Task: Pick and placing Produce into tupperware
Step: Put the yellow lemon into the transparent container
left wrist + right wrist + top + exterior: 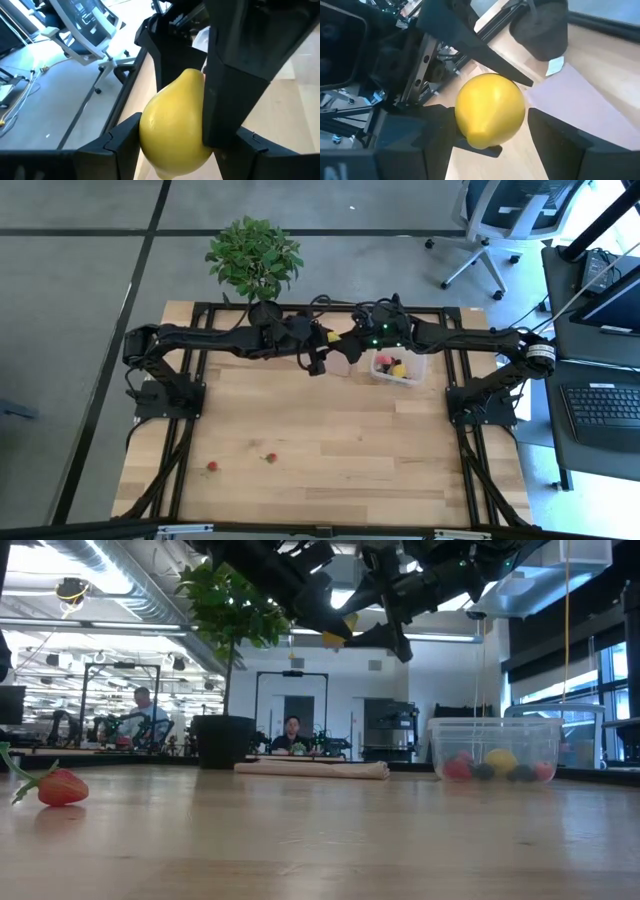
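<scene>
My left gripper (172, 145) pinched the yellow lemon (175, 127) aloft near the table's (330, 440) far edge, beside the tupperware (397, 368). My right gripper (490, 137) flanked it, jaws wide. It looked smooth, rigid, light; grip its belly.

Glossy smooth lemon (175, 130); matt plastic fingers (240, 75); wood table (330, 440).

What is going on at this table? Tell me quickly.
The two arms meet in the air over the back of the table, apparently passing a yellow lemon between them. The left hand grips it, while the right hand is open around it, with one finger clear of the fruit. The tupperware nearby already holds a few pieces, and two red berries lie on the front of the table.
</scene>
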`<control>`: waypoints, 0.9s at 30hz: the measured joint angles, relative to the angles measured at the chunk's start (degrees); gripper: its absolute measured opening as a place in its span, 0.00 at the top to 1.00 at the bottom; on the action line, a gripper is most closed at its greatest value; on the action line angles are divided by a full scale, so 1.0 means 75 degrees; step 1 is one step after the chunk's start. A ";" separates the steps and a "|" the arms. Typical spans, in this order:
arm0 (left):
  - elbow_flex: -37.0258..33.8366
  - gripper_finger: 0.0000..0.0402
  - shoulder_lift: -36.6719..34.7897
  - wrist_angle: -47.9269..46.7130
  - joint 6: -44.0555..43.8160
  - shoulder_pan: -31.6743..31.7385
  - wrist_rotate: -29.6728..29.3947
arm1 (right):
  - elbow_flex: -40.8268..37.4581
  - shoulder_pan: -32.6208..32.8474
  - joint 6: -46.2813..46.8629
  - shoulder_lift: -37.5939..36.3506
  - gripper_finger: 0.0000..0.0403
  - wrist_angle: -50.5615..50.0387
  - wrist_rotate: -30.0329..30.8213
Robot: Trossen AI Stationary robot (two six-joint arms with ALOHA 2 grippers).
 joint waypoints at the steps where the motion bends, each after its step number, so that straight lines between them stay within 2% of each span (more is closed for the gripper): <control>1: -0.0002 0.49 0.0000 0.0039 0.0000 0.0004 0.0000 | 0.0000 0.0000 -0.0090 0.0000 0.38 0.0017 0.0025; 27: -0.0003 0.49 0.0000 0.0439 -0.0079 -0.0258 -0.0082 | 0.0006 0.0003 0.0674 -0.0003 0.38 0.0347 0.0235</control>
